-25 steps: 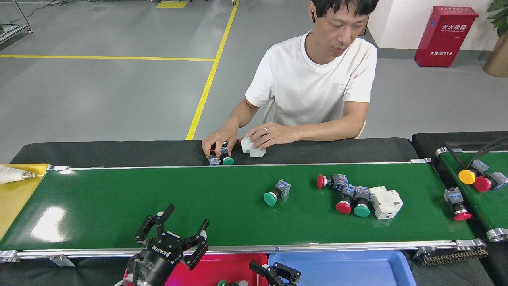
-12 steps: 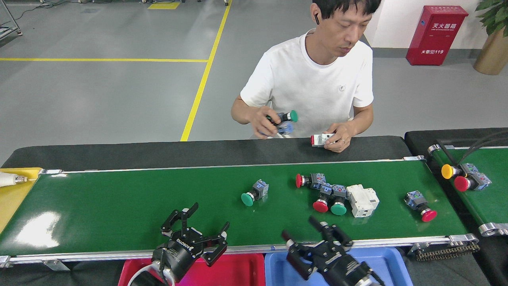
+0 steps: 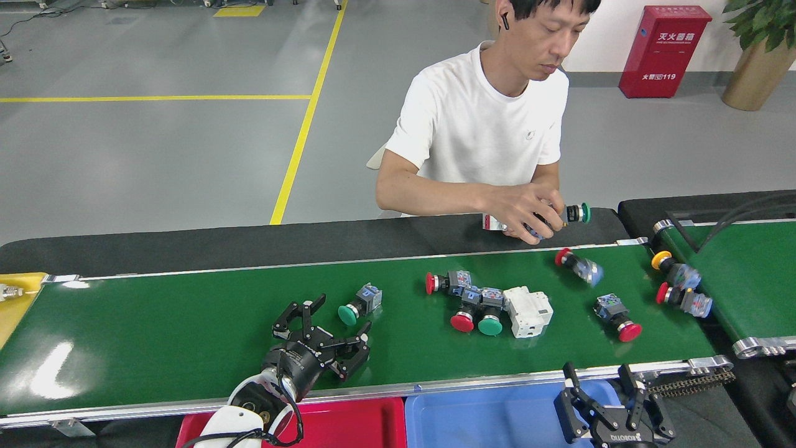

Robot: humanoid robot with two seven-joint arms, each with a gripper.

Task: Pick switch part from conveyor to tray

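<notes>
Green switch part (image 3: 359, 304) on conveyor (image 3: 186, 330); left end effector (image 3: 323, 339) spread, beside it.

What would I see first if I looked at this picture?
Probably the long shiny green conveyor across the middle, with bright red and green button switches bunched near its centre beside a white block. A person in a white shirt sits behind it, handling a part. In front, the robot's black left gripper is open, close to a green switch.

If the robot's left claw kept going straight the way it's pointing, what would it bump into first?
Most likely the green-capped switch part just beyond the open left gripper on the conveyor, though depth is hard to judge.
</notes>
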